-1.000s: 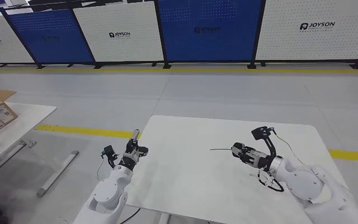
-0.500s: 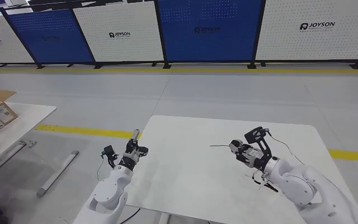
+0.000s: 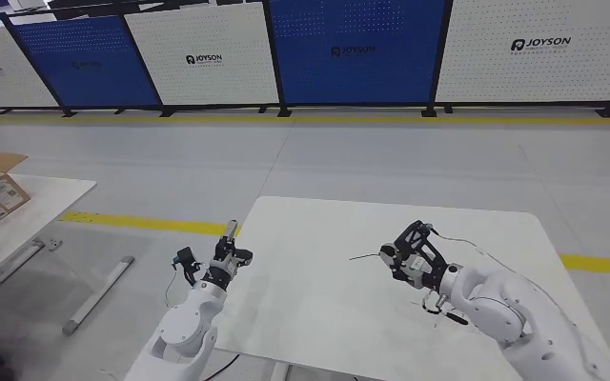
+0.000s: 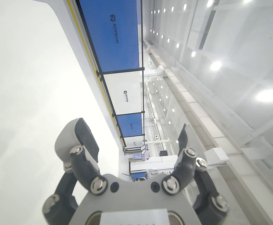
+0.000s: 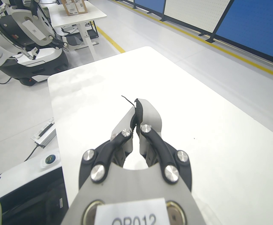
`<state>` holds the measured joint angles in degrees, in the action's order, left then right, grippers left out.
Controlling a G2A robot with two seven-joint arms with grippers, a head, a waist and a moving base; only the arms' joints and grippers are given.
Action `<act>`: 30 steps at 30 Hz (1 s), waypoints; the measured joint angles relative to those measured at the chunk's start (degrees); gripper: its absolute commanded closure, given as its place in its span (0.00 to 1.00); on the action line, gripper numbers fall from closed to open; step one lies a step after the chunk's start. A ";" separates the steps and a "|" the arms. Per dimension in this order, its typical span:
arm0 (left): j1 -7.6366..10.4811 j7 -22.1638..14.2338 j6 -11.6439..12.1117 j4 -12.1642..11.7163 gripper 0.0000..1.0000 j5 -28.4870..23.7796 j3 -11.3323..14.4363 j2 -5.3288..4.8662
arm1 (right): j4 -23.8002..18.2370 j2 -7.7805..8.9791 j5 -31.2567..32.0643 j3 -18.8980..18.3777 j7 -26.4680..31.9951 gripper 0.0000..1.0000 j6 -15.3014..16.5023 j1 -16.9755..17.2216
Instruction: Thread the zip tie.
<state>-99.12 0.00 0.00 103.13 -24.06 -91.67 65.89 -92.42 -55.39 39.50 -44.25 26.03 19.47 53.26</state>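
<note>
A thin black zip tie [image 3: 364, 255] sticks out from my right gripper [image 3: 386, 257], which is shut on it above the right half of the white table [image 3: 305, 286]. In the right wrist view the tie's free end [image 5: 128, 99] pokes out past the closed fingertips of the right gripper [image 5: 136, 104]. My left gripper [image 3: 230, 231] sits at the table's left edge, pointing away from me. In the left wrist view the left gripper [image 4: 136, 136] stands open with nothing between its pads.
The white table [image 5: 192, 110] has rounded corners and bare surface around the right gripper. A second white table [image 5: 81, 10] with a cardboard box stands off to the left, beside another robot base [image 5: 32, 57]. Blue and white panel fences [image 3: 353, 52] line the floor behind.
The right arm has moved left across the table with the zip tie, and its wrist has turned. The left arm has stayed where it was.
</note>
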 measured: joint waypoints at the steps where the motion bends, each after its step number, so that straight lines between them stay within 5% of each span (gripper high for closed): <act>1: 0.00 0.00 0.00 0.00 0.00 0.00 0.00 0.00 | 0.00 0.00 0.00 0.00 0.00 1.00 0.00 0.00; 3: 0.24 -0.84 -0.83 0.32 0.00 -0.84 -0.08 0.00 | 0.00 0.00 0.00 0.00 0.00 1.00 0.00 0.00; 5: 0.59 -4.21 -4.06 1.70 0.00 -2.67 -1.17 -0.22 | 0.00 0.00 0.00 0.00 0.00 1.00 0.01 0.00; 10: 1.29 -17.25 -15.59 5.38 0.00 -0.07 -4.68 -1.62 | 0.00 0.00 0.00 0.00 0.00 1.00 0.01 0.00; 13: 3.10 -24.25 -20.49 5.12 0.00 1.82 -4.13 -2.33 | 0.00 0.00 0.00 0.00 0.00 1.00 0.01 0.00; 16: 4.93 -28.66 -19.56 2.90 0.00 4.36 -2.15 -3.02 | 0.00 0.00 0.00 0.00 0.00 1.00 0.01 0.00; 24: 5.34 -28.44 -19.48 2.45 0.00 4.86 -1.87 -3.12 | -0.06 0.00 0.11 -0.04 -0.11 1.00 -0.10 -0.01; 30: 6.13 -28.48 -19.47 1.18 0.00 -0.11 -1.31 -2.86 | -1.21 -1.35 11.38 1.80 -6.80 1.00 -3.35 -1.14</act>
<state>-92.99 -28.48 -19.47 104.31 -24.17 -92.98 63.03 -93.62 -56.74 50.88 -42.45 19.23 16.12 52.13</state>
